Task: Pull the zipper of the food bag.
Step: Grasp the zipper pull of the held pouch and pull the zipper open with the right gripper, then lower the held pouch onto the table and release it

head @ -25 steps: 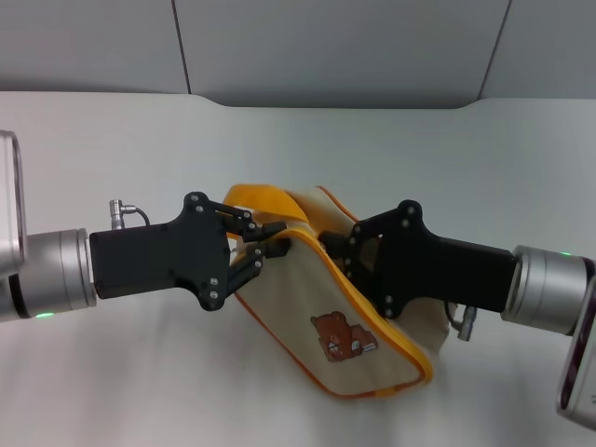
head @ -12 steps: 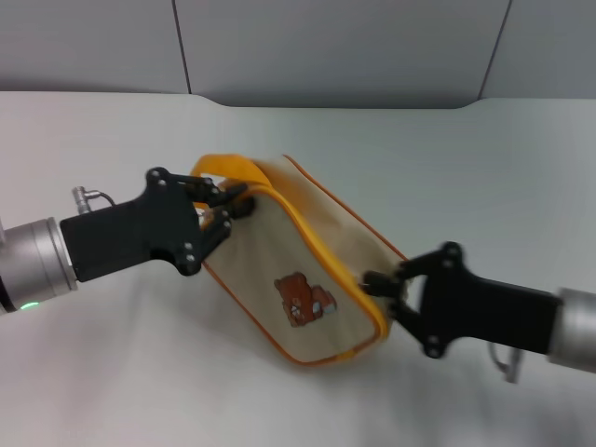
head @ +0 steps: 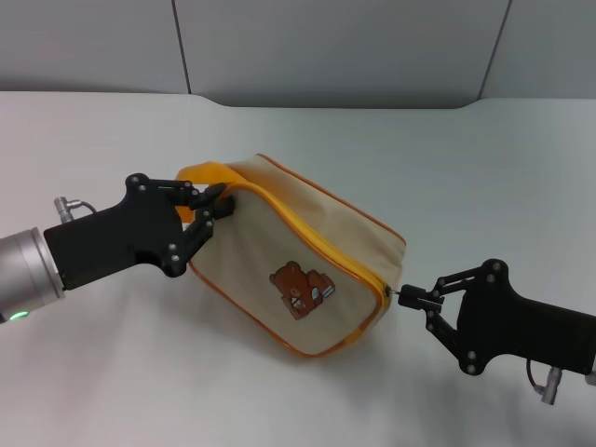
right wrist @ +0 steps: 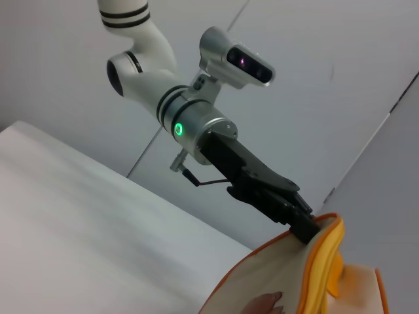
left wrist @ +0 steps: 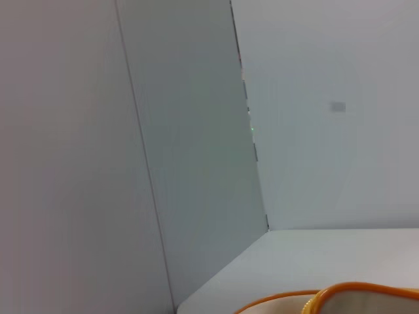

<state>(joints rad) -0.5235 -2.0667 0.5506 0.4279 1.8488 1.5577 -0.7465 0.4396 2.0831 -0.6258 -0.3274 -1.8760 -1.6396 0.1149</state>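
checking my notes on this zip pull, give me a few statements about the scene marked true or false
1. The left gripper clamps the food bag at its end by the orange handle. True.
2. The right gripper hangs open, well clear of the bag. False: it is shut on the zipper at the bag's opposite corner.
3. The bear print faces the head camera. True.
4. The bag lies flat and untouched on the table. False: it is stretched between both grippers.
5. The bag is blue with green piping. False: beige with orange piping.
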